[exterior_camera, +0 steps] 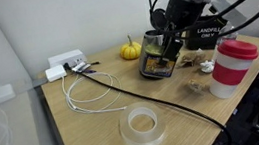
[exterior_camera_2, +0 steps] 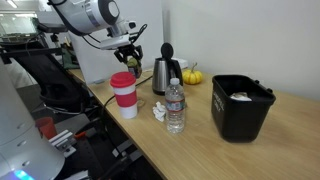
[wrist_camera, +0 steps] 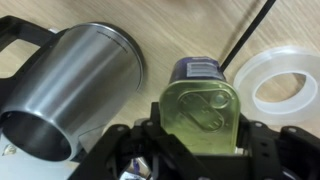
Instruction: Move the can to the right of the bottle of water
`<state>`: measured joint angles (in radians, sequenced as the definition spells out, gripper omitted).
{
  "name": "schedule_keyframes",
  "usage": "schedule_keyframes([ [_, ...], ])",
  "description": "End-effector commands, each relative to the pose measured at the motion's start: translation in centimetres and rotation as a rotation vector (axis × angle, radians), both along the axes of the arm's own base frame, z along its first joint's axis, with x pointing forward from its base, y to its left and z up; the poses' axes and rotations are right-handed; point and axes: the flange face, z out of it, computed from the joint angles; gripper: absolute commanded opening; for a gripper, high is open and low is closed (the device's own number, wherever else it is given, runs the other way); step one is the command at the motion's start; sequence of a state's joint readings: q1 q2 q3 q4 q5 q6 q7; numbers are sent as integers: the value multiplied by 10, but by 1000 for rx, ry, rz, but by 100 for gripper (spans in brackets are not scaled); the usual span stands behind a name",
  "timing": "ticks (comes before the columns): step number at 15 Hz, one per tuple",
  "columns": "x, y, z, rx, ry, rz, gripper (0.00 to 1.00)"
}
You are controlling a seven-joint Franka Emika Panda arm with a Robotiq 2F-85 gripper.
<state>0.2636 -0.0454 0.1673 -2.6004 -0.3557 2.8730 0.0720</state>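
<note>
My gripper [wrist_camera: 202, 140] is shut on the can [wrist_camera: 200, 100], a squat dark tin with a yellow-green top that faces the wrist camera. In both exterior views the gripper [exterior_camera: 172, 45] [exterior_camera_2: 131, 57] hangs a little above the table beside the steel kettle [exterior_camera: 153, 55] [exterior_camera_2: 164, 71]. The can itself is hard to make out there. The bottle of water [exterior_camera_2: 175, 106] stands upright near the table's front edge, between the red-and-white cup [exterior_camera_2: 124, 94] and the black bin [exterior_camera_2: 241, 106].
A small orange pumpkin [exterior_camera: 130, 50] sits behind the kettle. A clear tape roll [exterior_camera: 142, 126] [wrist_camera: 283, 82] lies on the wood table. A white power strip [exterior_camera: 65, 64] and cables cross the table. The cup [exterior_camera: 232, 67] stands close to the arm.
</note>
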Motion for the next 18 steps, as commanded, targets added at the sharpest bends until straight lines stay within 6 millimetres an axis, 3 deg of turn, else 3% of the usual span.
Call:
schedule_keyframes([
  [1, -17, 2, 30, -8, -29, -34, 39],
  [5, -34, 4, 70, -15, -40, -95, 39],
  [8, -45, -11, 109, 9, -64, -189, 39],
  [13, -65, -82, 178, 41, -128, -483, 39],
  [18, -100, -161, 205, 18, -117, -800, 39],
])
